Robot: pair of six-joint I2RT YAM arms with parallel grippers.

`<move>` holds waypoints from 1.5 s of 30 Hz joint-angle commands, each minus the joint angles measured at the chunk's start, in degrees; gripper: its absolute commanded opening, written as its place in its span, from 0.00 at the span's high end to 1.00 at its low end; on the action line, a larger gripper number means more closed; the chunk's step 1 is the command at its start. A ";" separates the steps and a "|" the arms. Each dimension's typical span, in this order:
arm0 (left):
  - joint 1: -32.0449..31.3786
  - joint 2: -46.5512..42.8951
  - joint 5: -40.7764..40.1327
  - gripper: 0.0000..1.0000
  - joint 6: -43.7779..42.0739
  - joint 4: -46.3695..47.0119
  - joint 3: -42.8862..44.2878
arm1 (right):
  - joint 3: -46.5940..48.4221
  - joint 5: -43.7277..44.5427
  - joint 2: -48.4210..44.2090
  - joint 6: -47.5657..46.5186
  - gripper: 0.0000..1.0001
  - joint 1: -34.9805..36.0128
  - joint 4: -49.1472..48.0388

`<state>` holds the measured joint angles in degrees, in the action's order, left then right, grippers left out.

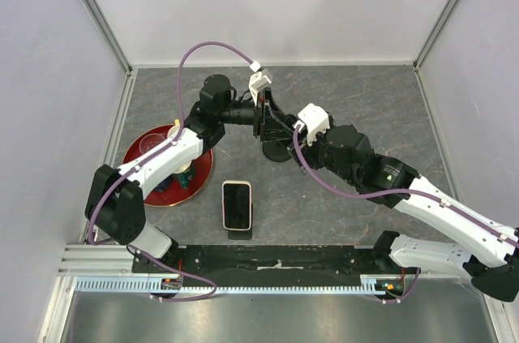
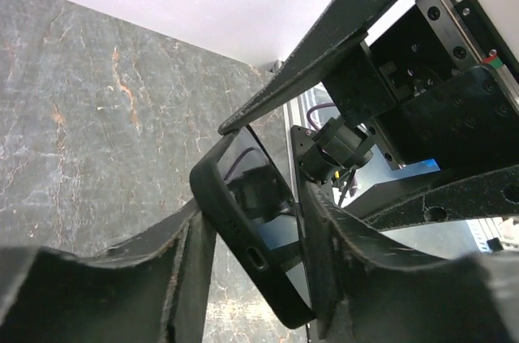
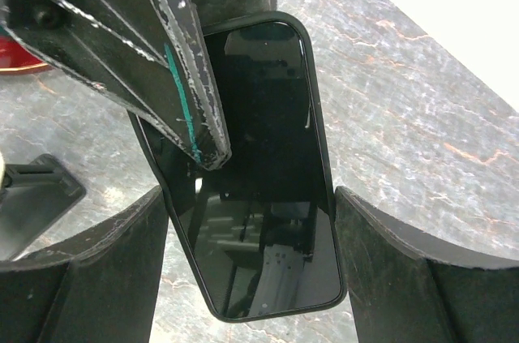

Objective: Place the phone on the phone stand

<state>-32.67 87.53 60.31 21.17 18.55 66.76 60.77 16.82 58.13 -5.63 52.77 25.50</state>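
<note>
Base rail (image 1: 276, 258): black strip along the near counter edge. Both arm bases are bolted to it.
White-cased phone (image 1: 237, 205): propped on a black stand, dark screen up, just beyond the rail and well apart from either set of fingers.
Red plate (image 1: 134, 148): left of the white-cased phone. The left arm crosses it, so the cups on it are hard to make out.
Phone stand (image 1: 277, 152): black and low, at mid-counter. From above it is partly covered by the left fingers. In the right wrist view it does not show.
Phone (image 3: 268, 116): black case, dark screen. It is held above the counter between the two grippers, near the phone stand and apart from it. From overhead it reads only as a thin dark sliver.
Right gripper (image 3: 250, 193): fingers spread wide, one against each long edge of the phone, grasping it across its width. The screen faces this wrist camera.
Left gripper (image 2: 253, 213): fingers on either side of the phone's port end, one at the case back and one at the screen. Whether they press or merely sit beside it cannot be told.
Hidden: the phone's upper left corner, behind a left finger in the right wrist view.
</note>
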 commanded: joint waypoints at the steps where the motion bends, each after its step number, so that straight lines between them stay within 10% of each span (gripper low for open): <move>1: -0.38 0.80 4.28 0.54 0.63 0.61 2.76 | 3.65 4.53 -0.12 -1.05 1.00 0.93 -6.34; 7: -0.47 0.89 6.04 0.97 0.46 0.70 2.85 | 2.60 7.70 -0.39 0.09 0.93 1.28 -7.39; 15: -0.38 -5.95 -4.65 0.98 -2.71 3.42 -2.33 | 2.60 10.60 -0.21 8.70 0.02 1.19 -2.48; 22: 0.14 -17.38 -25.31 0.98 -2.01 13.15 -12.52 | -0.91 1.66 -5.21 13.97 0.02 -2.31 -1.41; 26: 1.55 -21.69 -33.85 0.98 4.47 20.55 -18.06 | -4.60 -22.26 -5.75 17.66 0.02 -8.81 -6.05; 45: 3.84 -12.74 -25.25 0.98 36.04 59.41 -23.70 | -20.34 -50.91 -4.96 47.19 0.10 -28.78 -56.15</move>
<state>-28.84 72.84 33.67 49.54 64.42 41.39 42.17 -27.22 53.21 32.97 24.58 -11.40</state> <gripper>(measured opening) 0.155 0.934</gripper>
